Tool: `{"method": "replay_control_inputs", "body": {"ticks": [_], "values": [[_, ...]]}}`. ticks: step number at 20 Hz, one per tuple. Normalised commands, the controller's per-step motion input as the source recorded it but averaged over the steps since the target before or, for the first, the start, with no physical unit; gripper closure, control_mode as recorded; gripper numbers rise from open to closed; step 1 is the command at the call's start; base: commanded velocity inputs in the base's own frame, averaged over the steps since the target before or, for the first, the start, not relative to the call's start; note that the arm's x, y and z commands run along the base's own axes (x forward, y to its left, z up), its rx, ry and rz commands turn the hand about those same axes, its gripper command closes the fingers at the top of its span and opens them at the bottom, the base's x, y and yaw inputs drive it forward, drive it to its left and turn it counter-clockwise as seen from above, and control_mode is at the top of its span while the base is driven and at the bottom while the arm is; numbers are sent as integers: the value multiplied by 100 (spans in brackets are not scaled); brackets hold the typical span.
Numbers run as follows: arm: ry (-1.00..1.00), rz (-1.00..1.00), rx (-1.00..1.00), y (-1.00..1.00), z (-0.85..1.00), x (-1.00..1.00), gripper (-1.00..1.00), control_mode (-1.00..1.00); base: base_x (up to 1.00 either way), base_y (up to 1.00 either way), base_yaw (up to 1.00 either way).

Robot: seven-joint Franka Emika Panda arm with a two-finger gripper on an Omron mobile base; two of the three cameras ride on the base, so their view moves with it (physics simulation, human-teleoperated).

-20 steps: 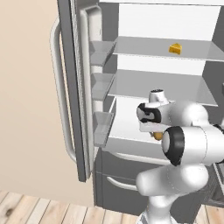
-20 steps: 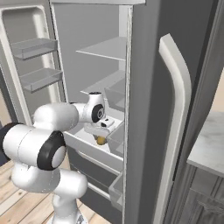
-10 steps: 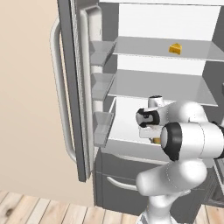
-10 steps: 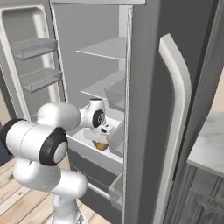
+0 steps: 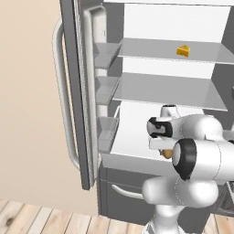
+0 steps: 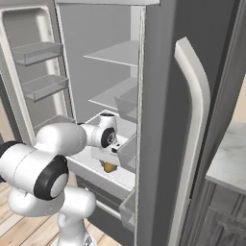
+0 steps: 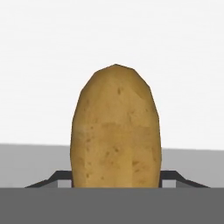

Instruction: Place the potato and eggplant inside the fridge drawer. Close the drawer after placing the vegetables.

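1. At the far left of the left base view, the open fridge door (image 5: pixel 75 91) stood edge-on, its long pale handle (image 5: pixel 64 96) facing the tan wall and its door bins (image 5: pixel 106 132) facing the shelves
2. Right of the door, two glass shelves (image 5: pixel 169 89) ran across the white interior; a yellow cheese wedge (image 5: pixel 183 50) sat on the upper one, well apart from the arm
3. Below the shelves, the fridge drawer (image 5: pixel 132 160) was pulled out, and I could not see into it well enough to say whether anything lay inside
4. Further right, the gripper (image 5: pixel 167 153) hung over the drawer with the potato (image 5: pixel 167 154) showing as a small orange-brown spot beneath the hand
5. In the right base view the same potato (image 6: pixel 109 167) sat under the hand, just above the drawer's white floor (image 6: pixel 103 173); whether it touched the floor I could not tell
6. In the hand view the potato (image 7: pixel 116 131) stood upright between the two dark finger tips (image 7: pixel 46 180), the claw clamped on its sides
7. The eggplant could not be picked out in any view
8. By my judgement the task was well short of half done: the potato was carried to the drawer but not released, the eggplant remained to be fetched, and the drawer was left to be pushed shut
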Motion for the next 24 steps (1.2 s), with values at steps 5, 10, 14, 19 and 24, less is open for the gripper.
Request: {"method": "replay_control_inputs", "body": {"ticks": [5,10,14,19,24], "values": [[2,1,2,-11,-43,16,100,-100,0,0,0],[11,0,1,0,-80,0,100,-100,0,0,0],[0,0,0,0,-49,-4,-100,-100,0,0,0],[-5,0,2,0,0,0,-100,-100,0,0,0],[-23,0,0,0,72,0,-100,-100,0,0,0]]}}
